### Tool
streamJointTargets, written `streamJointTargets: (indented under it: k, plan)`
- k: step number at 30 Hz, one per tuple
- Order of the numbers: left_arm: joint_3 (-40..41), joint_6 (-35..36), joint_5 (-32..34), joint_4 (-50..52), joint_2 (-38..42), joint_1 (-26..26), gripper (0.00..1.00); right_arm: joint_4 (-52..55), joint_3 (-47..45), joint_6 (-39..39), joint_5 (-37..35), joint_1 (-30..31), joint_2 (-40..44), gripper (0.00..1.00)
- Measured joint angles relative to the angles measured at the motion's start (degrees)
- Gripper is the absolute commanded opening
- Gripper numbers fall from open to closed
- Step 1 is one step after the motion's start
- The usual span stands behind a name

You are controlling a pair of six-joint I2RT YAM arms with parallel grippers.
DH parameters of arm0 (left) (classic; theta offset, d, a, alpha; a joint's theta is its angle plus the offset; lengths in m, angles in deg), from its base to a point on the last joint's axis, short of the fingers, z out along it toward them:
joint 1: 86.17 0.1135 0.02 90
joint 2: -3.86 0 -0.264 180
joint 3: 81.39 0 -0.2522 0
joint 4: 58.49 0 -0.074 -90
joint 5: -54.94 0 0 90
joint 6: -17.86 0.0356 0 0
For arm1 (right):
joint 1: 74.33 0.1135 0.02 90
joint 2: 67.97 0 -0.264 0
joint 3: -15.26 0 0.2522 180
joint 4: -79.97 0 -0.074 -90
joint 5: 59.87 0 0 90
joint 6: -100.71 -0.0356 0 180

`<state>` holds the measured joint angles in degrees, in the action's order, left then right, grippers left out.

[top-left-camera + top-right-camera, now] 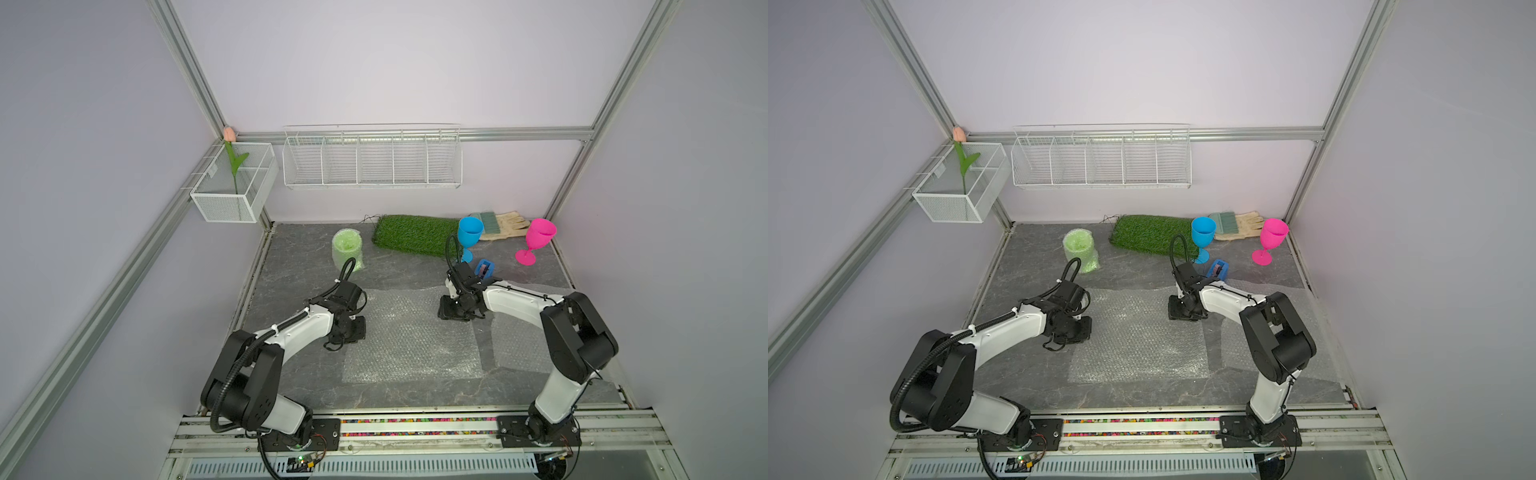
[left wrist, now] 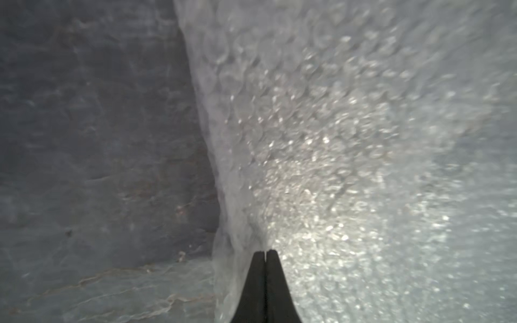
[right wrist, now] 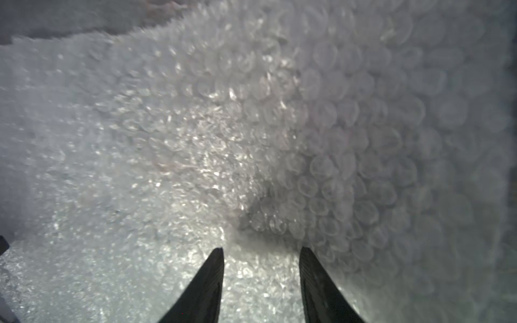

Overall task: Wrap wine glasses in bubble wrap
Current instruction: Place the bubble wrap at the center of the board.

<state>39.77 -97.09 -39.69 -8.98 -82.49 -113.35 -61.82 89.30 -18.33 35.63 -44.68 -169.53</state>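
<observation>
In the middle of both top views, flat on the grey stone-patterned tabletop (image 1: 291, 257): a bubble wrap sheet (image 1: 415, 332) (image 1: 1138, 336). To its right, partly under the right arm (image 1: 515, 303): a second bubble wrap sheet (image 1: 517, 349) (image 1: 1233, 349), meeting the first higher in the frame, with a wedge of bare table between them lower down.

Left gripper (image 2: 264, 251), in the left wrist view: fingers pressed together with no gap, pinching the first sheet's edge, the film puckered into a ridge running up from the tips. In the top views, points down at that sheet's left edge.

Right gripper (image 3: 261, 250), in the right wrist view: fingers (image 3: 212, 279) roughly half apart, tips down at the bubbled film, nothing clamped between them. In the top views, points down near the sheet's upper right corner.

Upper middle of both top views, left of the artificial grass mat (image 1: 415, 235) (image 1: 1154, 235): lime green goblet (image 1: 347, 249) (image 1: 1079, 249), upright and already swathed in bubble wrap.

At the mat's right end: sky blue goblet (image 1: 469, 235) (image 1: 1203, 232), upright and bare, with a blue tape dispenser (image 1: 484, 268) (image 1: 1219, 268) just below it in the frame.

Further right, near the back right corner: hot pink goblet (image 1: 539, 237) (image 1: 1273, 237), upright and bare.

Between the blue and pink goblets, against the back wall: a brush (image 1: 488, 220) lying on a work glove (image 1: 509, 226).
</observation>
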Motion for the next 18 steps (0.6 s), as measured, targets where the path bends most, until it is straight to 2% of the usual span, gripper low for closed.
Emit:
streamJointTargets:
  k: [5,7,9,11,13,14,15,17,18]
  plan:
    - [-0.7,-0.1,0.5,0.3,-1.3,0.0,0.03,0.2,0.0,1.0,-0.4,-0.2,0.4,0.51]
    - [-0.8,-0.1,0.7,0.5,-1.2,-0.1,0.06,0.7,0.0,2.0,-1.0,-0.2,1.4,0.55]
    - [-0.8,-0.1,0.9,1.1,-0.9,-0.2,0.12,1.1,0.0,3.2,-1.7,-0.4,3.4,0.64]
    - [-0.8,-0.1,1.2,2.3,0.4,-0.2,0.17,1.0,0.0,4.9,-2.6,-0.8,6.9,0.79]
    - [-0.9,-0.3,1.4,3.0,2.5,-0.2,0.22,0.7,0.0,6.8,-3.3,-1.8,10.4,0.87]
    - [-1.2,-0.3,1.4,3.4,3.7,-0.2,0.25,0.2,0.0,7.7,-3.5,-2.6,12.1,0.96]
    - [-1.4,-0.4,1.6,3.6,4.5,-0.2,0.30,-0.3,0.0,8.6,-3.7,-3.5,13.5,0.99]
    - [-2.2,-0.4,1.6,3.8,6.0,-0.2,0.39,-2.0,-0.1,9.9,-3.8,-6.5,15.9,0.89]
    - [-2.5,-0.4,1.5,3.8,6.4,-0.2,0.44,-2.8,-0.1,10.3,-3.7,-7.8,16.6,0.89]
